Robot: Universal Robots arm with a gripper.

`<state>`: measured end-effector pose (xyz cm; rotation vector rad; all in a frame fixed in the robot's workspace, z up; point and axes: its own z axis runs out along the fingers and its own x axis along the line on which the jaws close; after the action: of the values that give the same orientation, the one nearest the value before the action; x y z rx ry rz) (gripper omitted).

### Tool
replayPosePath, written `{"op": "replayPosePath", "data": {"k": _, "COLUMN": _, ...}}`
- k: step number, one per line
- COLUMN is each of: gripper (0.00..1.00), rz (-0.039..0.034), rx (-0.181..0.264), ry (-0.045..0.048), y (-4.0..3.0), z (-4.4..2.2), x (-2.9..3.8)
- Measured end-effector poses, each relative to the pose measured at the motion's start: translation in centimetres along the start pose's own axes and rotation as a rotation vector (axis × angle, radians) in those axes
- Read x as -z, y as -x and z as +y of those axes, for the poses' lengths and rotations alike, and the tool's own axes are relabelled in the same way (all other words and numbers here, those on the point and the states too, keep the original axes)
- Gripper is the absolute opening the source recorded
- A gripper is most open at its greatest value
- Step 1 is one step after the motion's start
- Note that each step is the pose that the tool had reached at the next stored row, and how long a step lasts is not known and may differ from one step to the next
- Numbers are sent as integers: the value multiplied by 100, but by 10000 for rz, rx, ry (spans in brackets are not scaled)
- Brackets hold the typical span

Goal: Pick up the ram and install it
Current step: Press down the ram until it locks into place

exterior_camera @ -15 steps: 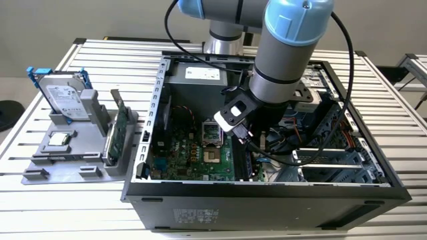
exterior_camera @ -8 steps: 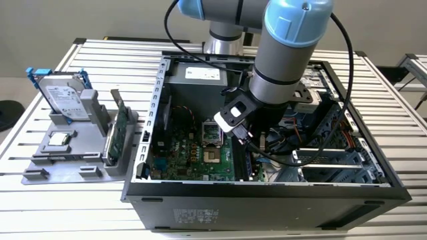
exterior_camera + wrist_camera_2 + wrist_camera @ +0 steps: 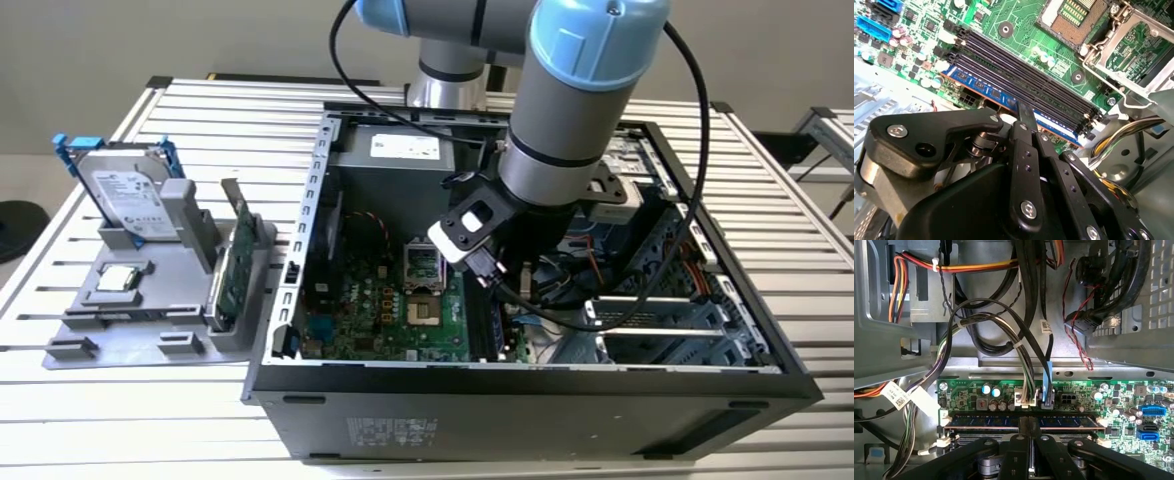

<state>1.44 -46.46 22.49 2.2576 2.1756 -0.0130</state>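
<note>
The arm reaches down into the open computer case [image 3: 534, 385], which lies on its side on the slatted table [image 3: 174, 420]. The gripper [image 3: 1025, 114] sits low over the green motherboard [image 3: 1019, 22], and its two black fingers [image 3: 1019, 450] are drawn close together, pinching the middle of the ram [image 3: 989, 90] between them.

In the second wrist view the ram is a long dark blue stick standing on edge in the outermost of the memory slots [image 3: 1024, 67], the one farthest from the CPU socket [image 3: 1076, 15]; the three black slots beside it lie bare. In the first wrist view the ram [image 3: 984, 421] runs level across the board between the two white latches [image 3: 944, 416] at its ends, with the gripper [image 3: 1026, 427] clamped on its centre. Whether the stick is fully seated cannot be told.

Beyond the slot, bundles of black, yellow and orange cables [image 3: 984, 265] hang inside the case, and a blue-tipped cable [image 3: 1048, 385] plugs into the board just beside the ram.

In the exterior view, to the exterior view's left of the case, a grey holder tray [image 3: 127, 330] carries a silver hard drive [image 3: 127, 195] with blue rails and an upright green card [image 3: 238, 270].
</note>
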Motion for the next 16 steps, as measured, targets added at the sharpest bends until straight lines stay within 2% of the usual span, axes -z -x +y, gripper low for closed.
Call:
{"op": "replayPosePath", "data": {"k": 9, "gripper": 0, "rz": -10, "rx": -1, "ry": -3, "y": 2, "z": -1, "x": 15}}
{"op": "replayPosePath", "data": {"k": 12, "gripper": 0, "rz": -4, "rx": -3, "ry": -1, "y": 2, "z": -1, "x": 95}}
{"op": "replayPosePath", "data": {"k": 16, "gripper": 0, "rz": -3, "rx": 0, "ry": -1, "y": 4, "z": -1, "x": 265}}
